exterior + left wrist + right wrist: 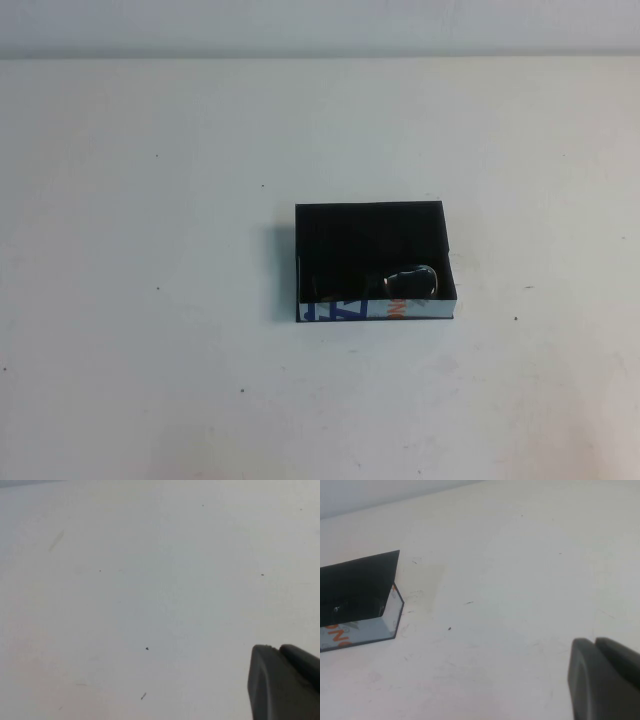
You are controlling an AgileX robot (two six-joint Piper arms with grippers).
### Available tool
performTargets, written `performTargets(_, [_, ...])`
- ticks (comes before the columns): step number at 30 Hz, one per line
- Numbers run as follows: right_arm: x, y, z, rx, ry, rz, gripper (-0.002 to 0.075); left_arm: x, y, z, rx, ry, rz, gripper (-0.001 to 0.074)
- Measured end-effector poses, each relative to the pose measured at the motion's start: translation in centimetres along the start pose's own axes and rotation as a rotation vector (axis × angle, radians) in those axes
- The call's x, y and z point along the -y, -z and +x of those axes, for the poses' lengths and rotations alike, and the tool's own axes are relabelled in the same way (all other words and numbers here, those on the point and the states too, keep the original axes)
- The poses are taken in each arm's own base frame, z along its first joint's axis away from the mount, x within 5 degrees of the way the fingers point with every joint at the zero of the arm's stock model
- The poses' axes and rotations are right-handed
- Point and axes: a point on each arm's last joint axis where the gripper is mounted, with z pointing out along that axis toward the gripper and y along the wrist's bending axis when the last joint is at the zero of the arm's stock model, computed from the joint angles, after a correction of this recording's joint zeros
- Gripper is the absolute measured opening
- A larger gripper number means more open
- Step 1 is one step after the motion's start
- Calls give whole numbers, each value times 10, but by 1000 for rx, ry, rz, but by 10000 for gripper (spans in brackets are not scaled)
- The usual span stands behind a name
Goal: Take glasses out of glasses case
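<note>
The glasses case (372, 240) is an open shallow black box with a white front edge printed in blue and orange, at the middle of the table. The glasses (408, 282) lie inside it against the front wall, toward its right; only part of the dark frame and a lens shows. The right wrist view shows a corner of the case (360, 587) with its white printed side. My right gripper (596, 647) is shut and empty over bare table, well away from the case. My left gripper (277, 652) is shut and empty over bare table. Neither arm shows in the high view.
The white table (150, 300) has small dark specks. A pale wall runs along its far edge (320, 55).
</note>
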Motion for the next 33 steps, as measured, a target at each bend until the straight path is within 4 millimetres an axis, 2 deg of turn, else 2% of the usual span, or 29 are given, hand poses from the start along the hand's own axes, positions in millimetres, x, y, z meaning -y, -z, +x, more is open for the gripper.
performTargets(33, [0,0,0,0,-15,-5,-17,0,0,0,0,0,0,-4])
